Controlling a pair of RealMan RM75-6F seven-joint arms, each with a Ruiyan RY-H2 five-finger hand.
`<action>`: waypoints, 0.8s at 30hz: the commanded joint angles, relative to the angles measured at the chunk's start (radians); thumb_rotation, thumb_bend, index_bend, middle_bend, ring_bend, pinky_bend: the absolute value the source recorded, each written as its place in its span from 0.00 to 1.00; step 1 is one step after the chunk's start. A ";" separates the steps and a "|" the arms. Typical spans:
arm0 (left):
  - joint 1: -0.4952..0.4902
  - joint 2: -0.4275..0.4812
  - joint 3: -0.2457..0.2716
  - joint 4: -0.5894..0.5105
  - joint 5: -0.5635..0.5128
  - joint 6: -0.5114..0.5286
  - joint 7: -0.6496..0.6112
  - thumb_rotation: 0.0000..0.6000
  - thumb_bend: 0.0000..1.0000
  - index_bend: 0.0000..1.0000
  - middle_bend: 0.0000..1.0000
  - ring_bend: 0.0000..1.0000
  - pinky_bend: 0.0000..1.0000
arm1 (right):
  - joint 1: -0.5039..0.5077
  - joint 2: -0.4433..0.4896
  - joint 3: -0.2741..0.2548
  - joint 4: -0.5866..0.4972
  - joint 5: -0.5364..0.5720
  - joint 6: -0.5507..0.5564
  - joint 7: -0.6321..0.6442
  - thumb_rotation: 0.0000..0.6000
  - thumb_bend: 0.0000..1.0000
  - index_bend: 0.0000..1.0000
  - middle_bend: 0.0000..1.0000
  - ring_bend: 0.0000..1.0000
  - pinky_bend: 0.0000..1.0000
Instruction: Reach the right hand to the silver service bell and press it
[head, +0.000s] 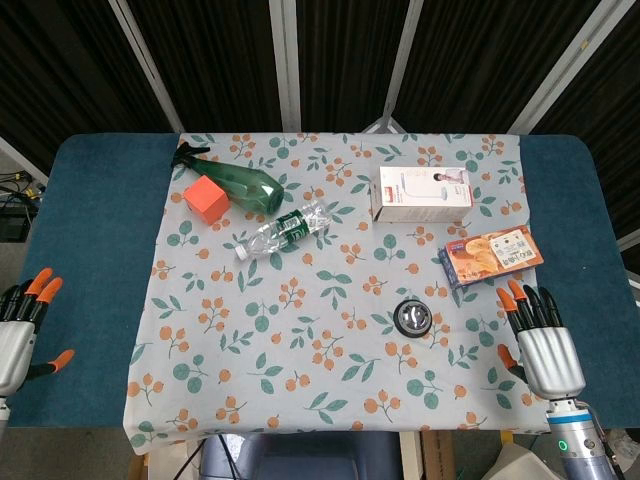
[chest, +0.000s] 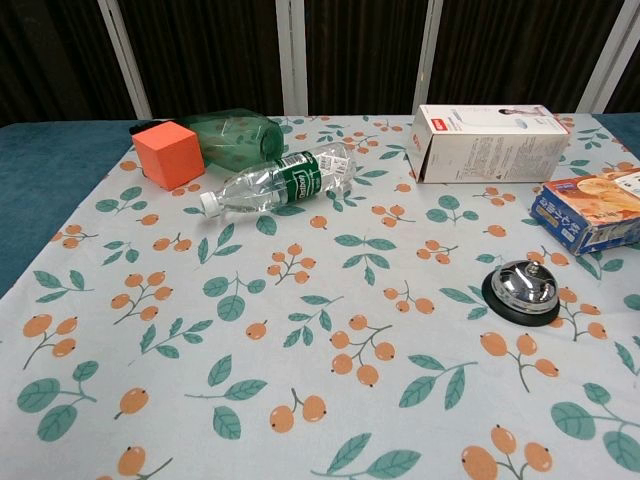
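Note:
The silver service bell (head: 414, 317) (chest: 522, 291) on its black base sits on the floral cloth, right of centre and toward the front. My right hand (head: 541, 343) hovers palm down near the cloth's front right corner, fingers apart and empty, well to the right of the bell. At the table's left edge my left hand (head: 22, 325) hovers with orange-tipped fingers spread, holding nothing. Neither hand shows in the chest view.
A blue-and-orange snack box (head: 492, 253) (chest: 595, 210) lies just behind the bell and right hand. A white carton (head: 423, 192), a clear plastic bottle (head: 282, 231), a green bottle (head: 237, 184) and an orange cube (head: 207, 198) lie further back.

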 joint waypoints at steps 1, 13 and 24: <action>0.000 0.000 -0.001 0.000 -0.001 0.000 -0.001 1.00 0.01 0.00 0.00 0.00 0.00 | 0.000 -0.001 0.000 -0.001 0.000 -0.002 -0.001 1.00 0.37 0.00 0.00 0.00 0.00; -0.001 0.000 -0.008 0.005 -0.005 0.005 -0.008 1.00 0.01 0.00 0.00 0.00 0.00 | 0.041 -0.033 0.003 -0.023 -0.004 -0.072 -0.030 1.00 0.37 0.00 0.00 0.00 0.00; -0.002 0.001 -0.010 0.004 0.001 0.009 -0.010 1.00 0.01 0.00 0.00 0.00 0.00 | 0.112 -0.130 0.004 -0.020 0.048 -0.211 -0.126 1.00 0.78 0.00 0.00 0.00 0.00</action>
